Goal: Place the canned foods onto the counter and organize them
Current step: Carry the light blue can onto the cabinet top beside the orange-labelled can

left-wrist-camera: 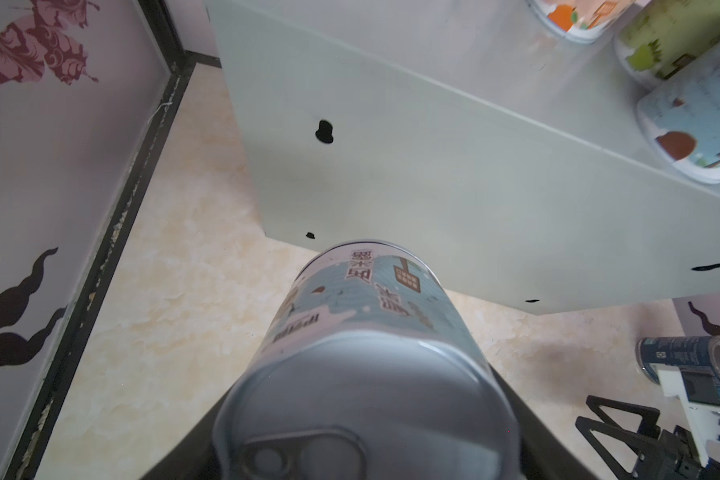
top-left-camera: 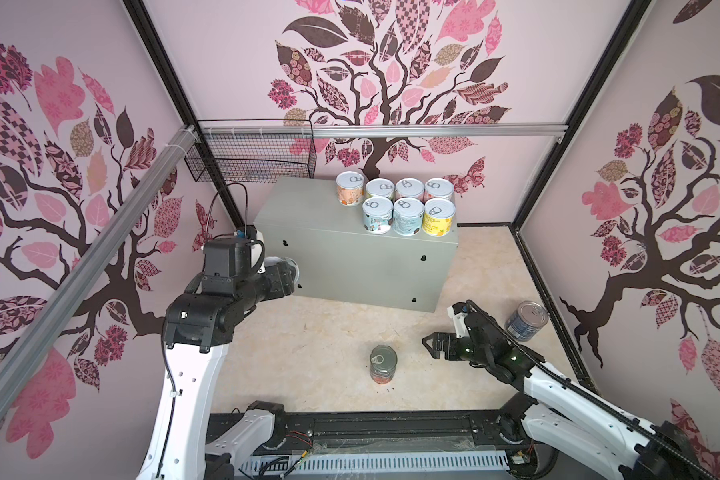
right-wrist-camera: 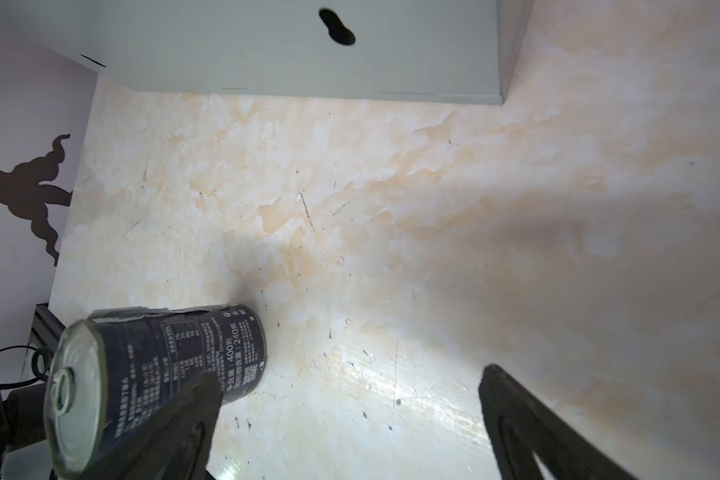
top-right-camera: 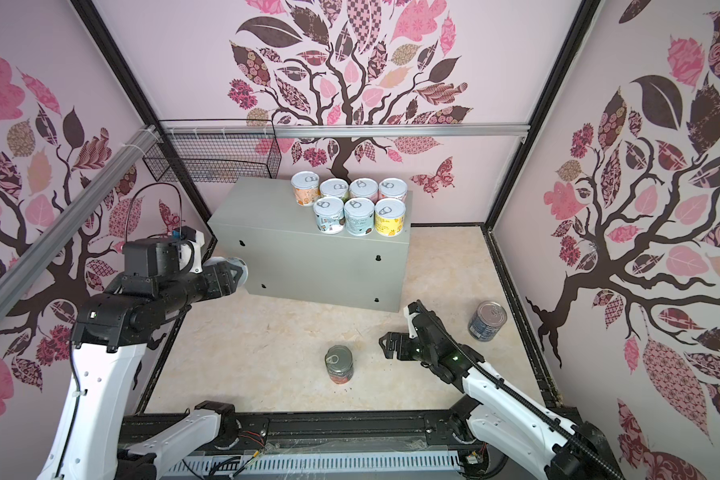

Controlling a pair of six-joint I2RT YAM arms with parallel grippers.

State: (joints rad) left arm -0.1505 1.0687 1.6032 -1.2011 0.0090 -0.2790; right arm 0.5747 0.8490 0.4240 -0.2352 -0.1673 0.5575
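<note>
Several short canned foods (top-left-camera: 395,203) (top-right-camera: 350,203) stand in two rows on the right part of the grey counter (top-left-camera: 308,232) (top-right-camera: 267,224). My left gripper (top-left-camera: 285,272) (top-right-camera: 235,270) is shut on a short blue-labelled can (left-wrist-camera: 371,324), held in front of the counter's left end below its top. A tall reddish can (top-left-camera: 383,365) (top-right-camera: 339,365) stands mid-floor, and its dark label side (right-wrist-camera: 154,374) shows beside one finger. My right gripper (top-left-camera: 431,343) (top-right-camera: 387,343) (right-wrist-camera: 350,372) is open and empty, low over the floor just right of that can. A tall dark blue can (top-left-camera: 526,321) (top-right-camera: 487,320) (left-wrist-camera: 682,357) stands behind it.
A black wire basket (top-left-camera: 250,153) (top-right-camera: 213,153) hangs on the back wall above the counter's left end. An aluminium rail (top-left-camera: 80,270) slants along the left wall. Black frame edges border the marble floor (top-left-camera: 329,332), and the arm bases sit along the front.
</note>
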